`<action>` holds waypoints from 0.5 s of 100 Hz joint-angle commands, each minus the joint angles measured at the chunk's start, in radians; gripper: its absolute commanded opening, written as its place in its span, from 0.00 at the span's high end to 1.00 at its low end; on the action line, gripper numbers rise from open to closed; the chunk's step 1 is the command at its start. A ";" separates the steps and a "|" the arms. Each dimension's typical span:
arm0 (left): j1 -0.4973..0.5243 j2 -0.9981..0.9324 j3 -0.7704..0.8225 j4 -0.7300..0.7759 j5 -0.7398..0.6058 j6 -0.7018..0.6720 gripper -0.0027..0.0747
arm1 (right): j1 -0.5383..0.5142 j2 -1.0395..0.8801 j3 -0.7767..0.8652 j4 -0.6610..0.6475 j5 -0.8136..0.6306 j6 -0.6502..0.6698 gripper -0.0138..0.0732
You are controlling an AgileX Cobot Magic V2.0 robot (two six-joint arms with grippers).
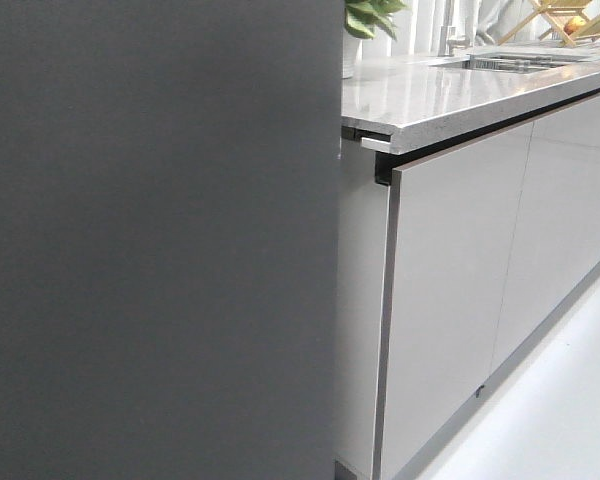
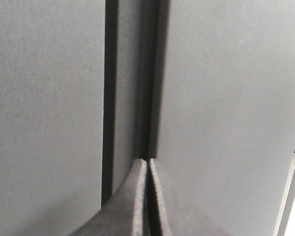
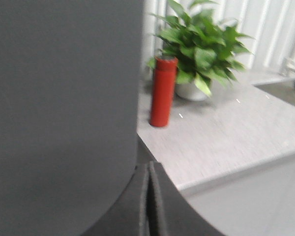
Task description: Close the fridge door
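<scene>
Matte dark-grey fridge door [image 1: 160,240], speckled grey countertop [image 1: 450,95], red bottle [image 3: 162,91], green plant [image 3: 201,46], seemingly white pot [image 3: 191,91]

Both grippers [image 2: 147,169] [image 3: 149,172]: dark-grey, wedge-shaped, ribbed-edge fingers.

The fridge door [image 1: 160,240] stands left of the counter [image 1: 460,95], apparently just beside it.

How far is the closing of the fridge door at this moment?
Done, it seems: the fridge door shows only its dark outer face, with no white lining. In hand: both grippers are shut, the left gripper at the seam, the right gripper near the door's edge. Left: possibly a final push; full sealing cannot be confirmed.
</scene>
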 commanded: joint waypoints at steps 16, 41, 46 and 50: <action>-0.010 0.019 0.028 -0.002 -0.077 -0.004 0.99 | -0.094 -0.196 0.223 -0.081 -0.136 0.107 0.93; -0.010 0.019 0.028 -0.002 -0.077 -0.004 0.99 | -0.166 -0.431 0.527 -0.081 -0.200 0.107 0.93; -0.010 0.019 0.028 -0.002 -0.077 -0.004 0.99 | -0.166 -0.481 0.583 -0.081 -0.219 0.107 0.93; -0.010 0.019 0.028 -0.002 -0.077 -0.004 0.99 | -0.166 -0.517 0.630 -0.081 -0.233 0.107 0.93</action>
